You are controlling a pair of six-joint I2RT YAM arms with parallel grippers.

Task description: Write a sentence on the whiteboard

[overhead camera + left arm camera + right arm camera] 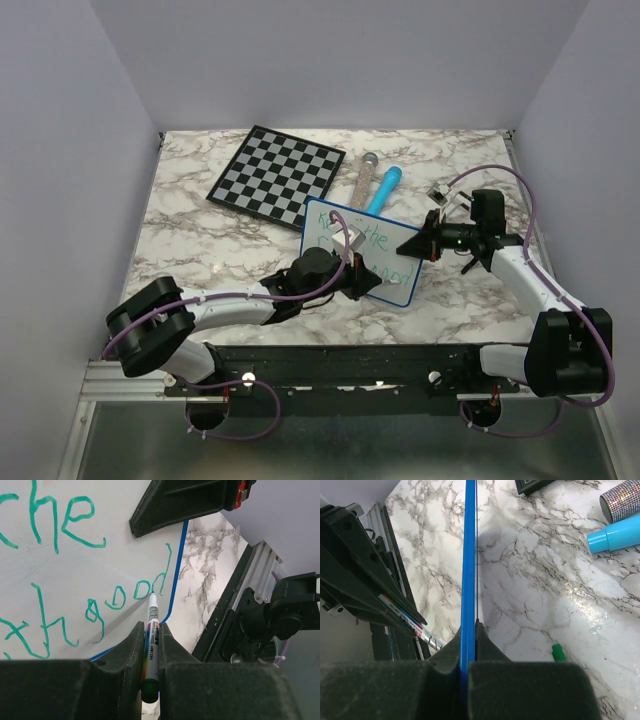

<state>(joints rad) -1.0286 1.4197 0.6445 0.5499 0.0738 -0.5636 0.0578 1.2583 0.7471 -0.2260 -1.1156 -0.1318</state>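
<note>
The whiteboard [345,225], white with a blue rim, stands tilted on the marble table. The green sentence [376,239] shows on it; in the left wrist view I read "the" [60,522] above a line ending in "good" [125,597]. My left gripper [358,279] is shut on a whiteboard marker [152,635], whose tip touches the board at the "d" of "good". My right gripper [424,246] is shut on the board's right rim. In the right wrist view that rim [468,555] is edge-on between the fingers [487,642].
A checkered chessboard [277,172] lies at the back left. A glittery tube [364,172] and a blue tube [384,189] lie behind the whiteboard. A green marker cap [558,653] lies on the marble under the board. A small black-and-white camera [438,193] sits on my right arm.
</note>
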